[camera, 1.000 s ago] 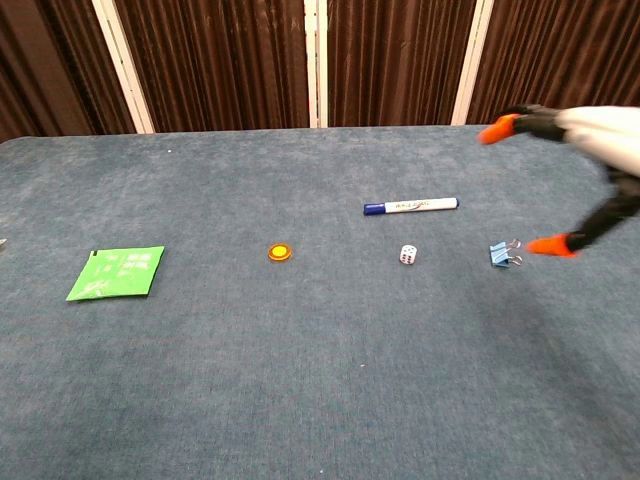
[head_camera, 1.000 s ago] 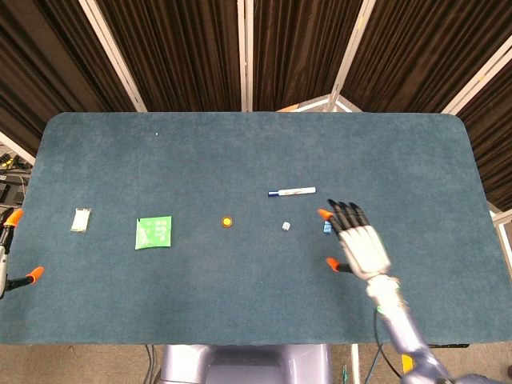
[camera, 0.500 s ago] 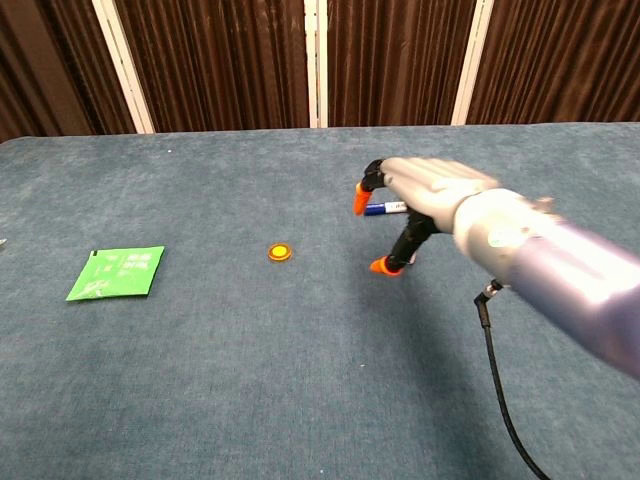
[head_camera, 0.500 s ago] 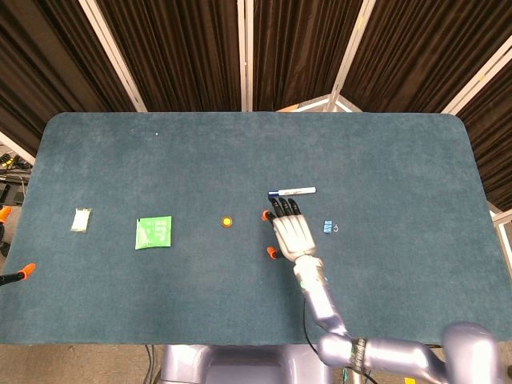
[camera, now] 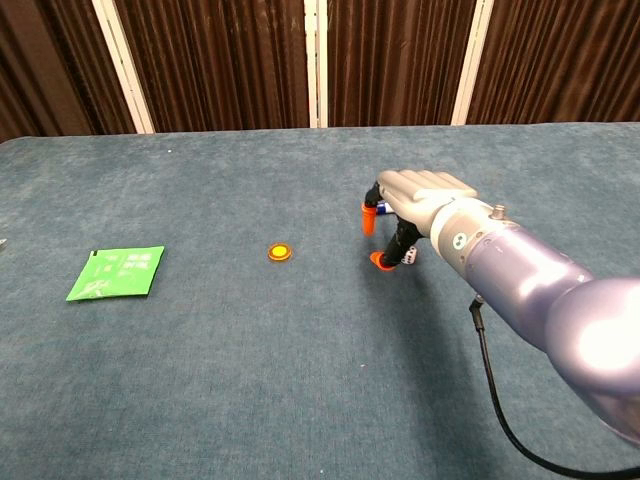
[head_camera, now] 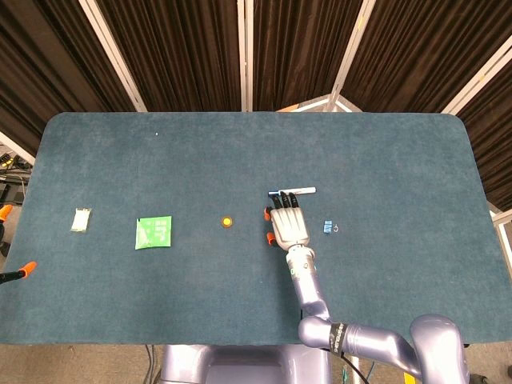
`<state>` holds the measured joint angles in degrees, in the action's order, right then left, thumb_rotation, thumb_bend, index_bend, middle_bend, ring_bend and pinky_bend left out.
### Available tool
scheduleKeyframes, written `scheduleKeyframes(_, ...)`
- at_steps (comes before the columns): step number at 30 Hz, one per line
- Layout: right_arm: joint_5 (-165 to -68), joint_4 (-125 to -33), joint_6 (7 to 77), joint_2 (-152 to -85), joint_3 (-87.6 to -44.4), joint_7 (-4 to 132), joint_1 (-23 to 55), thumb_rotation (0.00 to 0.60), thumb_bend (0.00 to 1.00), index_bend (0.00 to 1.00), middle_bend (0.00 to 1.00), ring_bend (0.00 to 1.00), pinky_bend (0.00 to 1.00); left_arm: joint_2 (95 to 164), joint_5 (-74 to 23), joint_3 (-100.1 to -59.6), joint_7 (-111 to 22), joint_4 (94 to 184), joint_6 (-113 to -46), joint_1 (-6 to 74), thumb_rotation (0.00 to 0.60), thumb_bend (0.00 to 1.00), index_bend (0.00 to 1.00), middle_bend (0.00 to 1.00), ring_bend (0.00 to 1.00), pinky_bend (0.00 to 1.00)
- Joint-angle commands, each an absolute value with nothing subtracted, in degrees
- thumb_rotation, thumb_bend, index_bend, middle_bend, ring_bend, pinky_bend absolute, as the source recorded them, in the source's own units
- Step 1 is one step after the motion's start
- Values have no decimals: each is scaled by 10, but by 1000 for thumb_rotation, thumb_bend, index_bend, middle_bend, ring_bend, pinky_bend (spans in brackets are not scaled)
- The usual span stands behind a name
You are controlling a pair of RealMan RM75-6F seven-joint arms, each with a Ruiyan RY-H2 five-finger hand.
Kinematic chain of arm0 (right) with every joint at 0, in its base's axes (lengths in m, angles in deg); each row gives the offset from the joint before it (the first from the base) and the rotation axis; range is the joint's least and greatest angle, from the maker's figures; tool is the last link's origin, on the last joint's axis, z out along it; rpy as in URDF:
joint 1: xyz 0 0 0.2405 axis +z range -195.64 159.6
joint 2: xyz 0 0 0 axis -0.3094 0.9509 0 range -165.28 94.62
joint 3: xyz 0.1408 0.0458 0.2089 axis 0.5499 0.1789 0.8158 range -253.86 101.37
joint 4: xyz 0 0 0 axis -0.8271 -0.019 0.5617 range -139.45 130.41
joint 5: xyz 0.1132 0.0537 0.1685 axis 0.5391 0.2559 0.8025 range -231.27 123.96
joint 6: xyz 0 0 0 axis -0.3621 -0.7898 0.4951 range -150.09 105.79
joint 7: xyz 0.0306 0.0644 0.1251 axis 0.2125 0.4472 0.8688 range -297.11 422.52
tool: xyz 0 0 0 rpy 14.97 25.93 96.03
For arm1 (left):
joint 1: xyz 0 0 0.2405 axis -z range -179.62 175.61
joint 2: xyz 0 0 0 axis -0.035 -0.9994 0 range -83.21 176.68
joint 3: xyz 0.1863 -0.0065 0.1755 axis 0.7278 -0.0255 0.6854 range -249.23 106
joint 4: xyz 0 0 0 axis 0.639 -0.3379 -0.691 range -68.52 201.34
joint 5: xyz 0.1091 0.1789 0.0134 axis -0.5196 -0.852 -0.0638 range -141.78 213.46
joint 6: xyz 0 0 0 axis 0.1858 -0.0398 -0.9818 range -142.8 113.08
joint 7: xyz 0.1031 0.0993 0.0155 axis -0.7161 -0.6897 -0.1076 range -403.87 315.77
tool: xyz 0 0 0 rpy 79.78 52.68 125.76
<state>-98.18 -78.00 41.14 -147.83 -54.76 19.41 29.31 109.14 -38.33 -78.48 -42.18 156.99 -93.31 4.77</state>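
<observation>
Looks like pre-grasp on the die [camera: 408,256]: right hand [head_camera: 290,228] parked low over it, palm down, fingers arched and spread, holding nothing. In the chest view, orange fingertips [camera: 381,261] down near the bench [head_camera: 240,152], one tip just left of the die, another higher up and further back; contact with the die not confirmable from here. Die sits on the cloth under the palm, tucked behind the lower tip, only partly showing in the chest view and fully hidden under the hand in the head view. Marker [head_camera: 292,192] lying flat just beyond the fingertips, close enough to get nudged. Clip [head_camera: 328,228] just right of the hand, apart from it. Orange disc [head_camera: 227,222] to the left, clear of the hand; green packet [head_camera: 154,232] and white packet [head_camera: 81,219] well apart on the far left. Next move, as a judgement: needs a small drop and a thumb-to-finger close centred on the die, tips kept short of the marker, no sideways sweep that rolls the die off toward the clip. Small, light and cubic, so likely to skid or tumble if pinched off-centre; worth squaring the tips on opposite faces first. Left hand [head_camera: 16,268] barely in frame at the left bench edge, only orange tips showing; spread wide.
</observation>
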Motion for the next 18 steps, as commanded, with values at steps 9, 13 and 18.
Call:
scheduleKeyframes(9, -957, -770, 416, -1469, -554, 181, 291, 600, 249, 431, 126, 0, 0, 1092, -388, -782, -424, 1573, -933, 49, 600, 103, 0, 0, 0, 0)
scheduleKeyframes(13, -951, -762, 415, -1469, -557, 182, 291, 600, 270, 461, 139, 0, 0, 1092, -390, -780, -426, 1574, -933, 50, 600, 105, 0, 0, 0, 0)
scheduleKeyframes(18, -948, -754, 413, -1471, -561, 182, 292, 600, 273, 468, 144, 0, 0, 1092, -391, -780, -425, 1574, -935, 49, 600, 105, 0, 0, 0, 0)
